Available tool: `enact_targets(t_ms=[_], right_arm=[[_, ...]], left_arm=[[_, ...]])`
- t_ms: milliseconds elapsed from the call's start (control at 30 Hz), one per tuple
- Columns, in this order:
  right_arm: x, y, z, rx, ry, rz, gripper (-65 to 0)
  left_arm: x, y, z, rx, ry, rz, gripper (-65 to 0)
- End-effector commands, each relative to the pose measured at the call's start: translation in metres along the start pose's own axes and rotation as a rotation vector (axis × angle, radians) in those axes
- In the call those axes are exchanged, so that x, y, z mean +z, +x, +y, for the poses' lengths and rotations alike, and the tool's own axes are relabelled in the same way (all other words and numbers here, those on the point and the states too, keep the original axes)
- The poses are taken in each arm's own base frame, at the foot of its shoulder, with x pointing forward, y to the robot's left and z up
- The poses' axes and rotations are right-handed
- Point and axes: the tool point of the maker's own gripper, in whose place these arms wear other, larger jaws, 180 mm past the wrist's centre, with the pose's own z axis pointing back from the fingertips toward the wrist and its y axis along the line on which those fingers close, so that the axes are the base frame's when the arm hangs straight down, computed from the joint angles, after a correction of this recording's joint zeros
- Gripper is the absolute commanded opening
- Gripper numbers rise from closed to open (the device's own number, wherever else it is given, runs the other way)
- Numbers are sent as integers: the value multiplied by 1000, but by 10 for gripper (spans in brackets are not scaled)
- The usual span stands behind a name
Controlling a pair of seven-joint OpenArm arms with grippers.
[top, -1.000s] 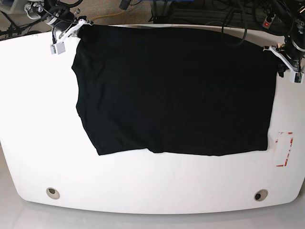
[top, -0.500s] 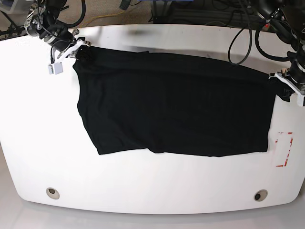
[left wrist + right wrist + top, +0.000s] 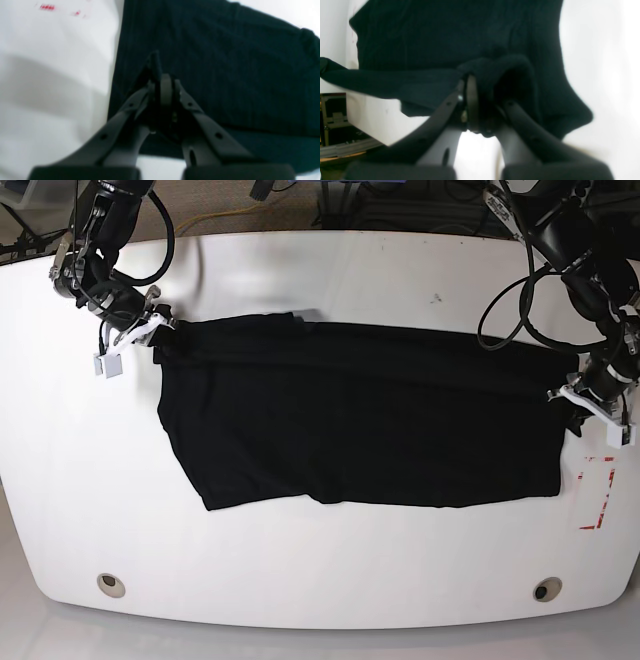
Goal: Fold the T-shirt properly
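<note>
Left claw clamped tight on one far corner of the T-shirt. Right claw clamped tight on the other far corner, with a bunch of black cloth squeezed in it. Far part held up off the white desk, near part lying on it, stretched long from side to side between the two claws. Far edge pulled in a line from claw to claw, a bit lower at the left claw. Near edge lying loose toward the front of the desk. Red marks just past the end by the left claw.
</note>
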Motion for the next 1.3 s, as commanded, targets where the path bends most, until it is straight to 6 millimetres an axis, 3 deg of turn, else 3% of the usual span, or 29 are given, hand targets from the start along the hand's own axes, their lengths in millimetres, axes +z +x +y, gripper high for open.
enact_targets(t_ms=[0, 100, 167, 367, 467, 567, 800, 1033, 1267], right_arm=[[-2, 14, -2, -6, 16, -34, -650], [-5, 25, -10, -21, 10, -44, -599], [-8, 32, -13, -27, 12, -50, -512], [-3, 49, -16, 0, -1, -71, -270], [2, 52, -21, 15, -18, -67, -241], [9, 38, -26, 18, -38, -37, -243], [30, 7, -14, 91, -66, 10, -243], [28, -20, -13, 63, -89, 47, -243], [24, -22, 1, 110, -73, 60, -243]], left_arm=[[-7, 11, -3, 16, -21, -39, -646], [-16, 6, -2, 60, -26, -45, -643], [-22, 2, -2, 72, -33, -34, -604], [-30, -9, 6, 85, -23, 19, -297], [-29, -12, 9, 88, -15, 25, -210], [-26, -9, 15, 69, -5, 28, -217], [-10, -16, 21, 12, 27, 30, -233], [-15, -32, 7, -33, -5, 18, -235], [-20, -40, -5, -54, -36, 21, -235]])
